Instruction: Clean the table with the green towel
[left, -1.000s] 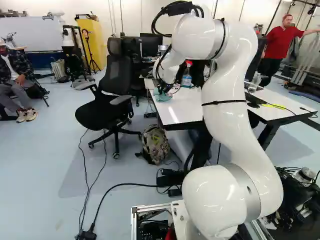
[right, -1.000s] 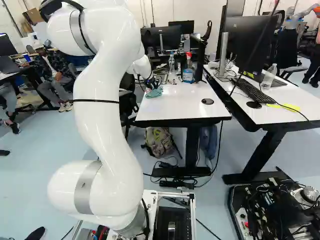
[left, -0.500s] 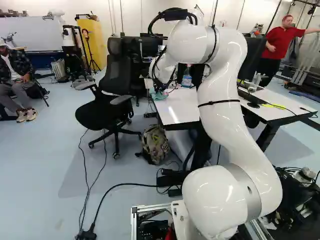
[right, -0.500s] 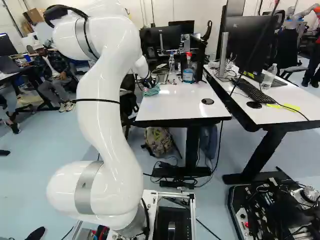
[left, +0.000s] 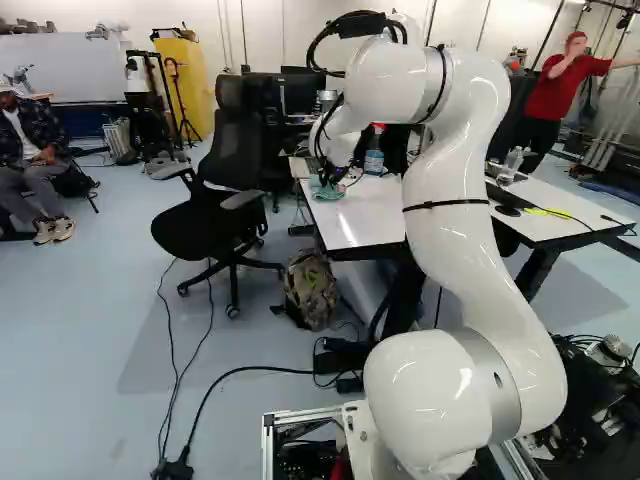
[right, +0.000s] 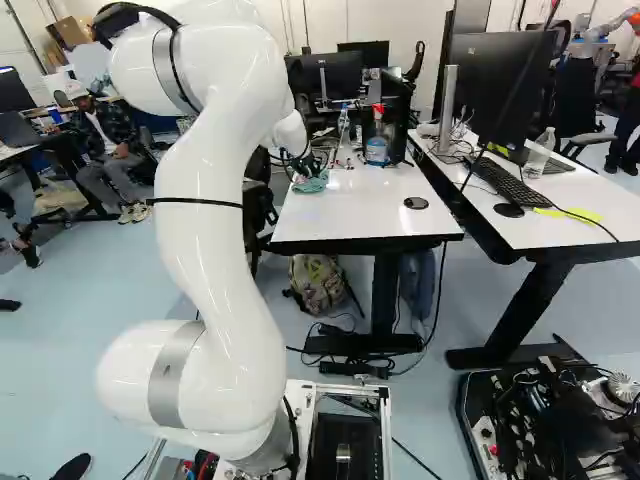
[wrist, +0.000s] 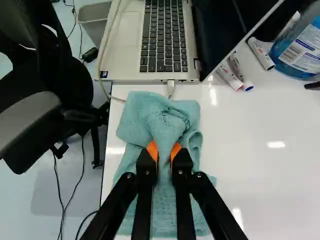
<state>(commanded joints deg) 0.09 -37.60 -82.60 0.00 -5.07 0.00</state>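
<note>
Shifting slightly rightward in both base views just now, the green towel has travelled with the arm, which suggests a wiping stroke. The nearly closed jaws pinch its bunched middle between orange pads; it rests on the white desk, near an edge, beside the open laptop.

One towel, one camouflage backpack, two fingers, two orange pads.
</note>
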